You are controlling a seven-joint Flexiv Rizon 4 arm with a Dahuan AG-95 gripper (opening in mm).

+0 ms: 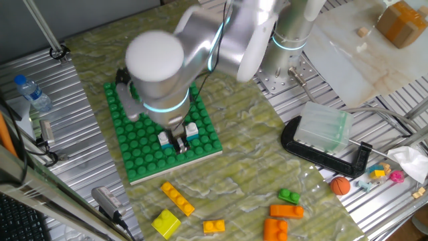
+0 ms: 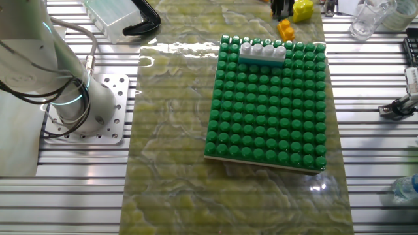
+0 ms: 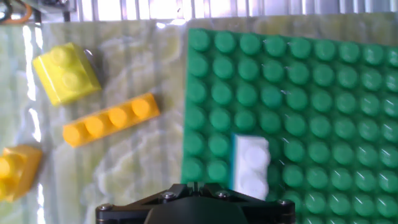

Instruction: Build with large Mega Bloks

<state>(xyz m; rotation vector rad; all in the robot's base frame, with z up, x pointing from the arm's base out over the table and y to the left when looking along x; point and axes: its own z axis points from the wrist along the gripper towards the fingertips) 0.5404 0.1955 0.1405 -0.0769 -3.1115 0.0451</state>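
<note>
A white four-stud brick on a teal one point(image 2: 263, 52) is pressed onto the green baseplate point(image 2: 264, 124) near one edge. It also shows in both fixed views point(image 1: 192, 130) and in the hand view point(image 3: 252, 167). My gripper point(image 1: 178, 144) hangs well above that brick, jaws together and empty; its tips show in the hand view point(image 3: 194, 185). Off the plate lie a long yellow four-stud brick point(image 1: 177, 199) point(image 3: 111, 119), a short yellow brick point(image 1: 166, 223) point(image 3: 65, 73) and a small orange-yellow brick point(image 1: 214, 227) point(image 3: 18, 168). Two orange bricks point(image 1: 286, 211) and a green brick point(image 1: 289, 196) lie further right.
A small orange ball point(image 1: 340, 185) lies by a black clamp point(image 1: 321, 152) that holds a clear box point(image 1: 324, 126). A water bottle point(image 1: 32, 92) lies at the left. The arm's base point(image 2: 85, 104) stands beside the mat.
</note>
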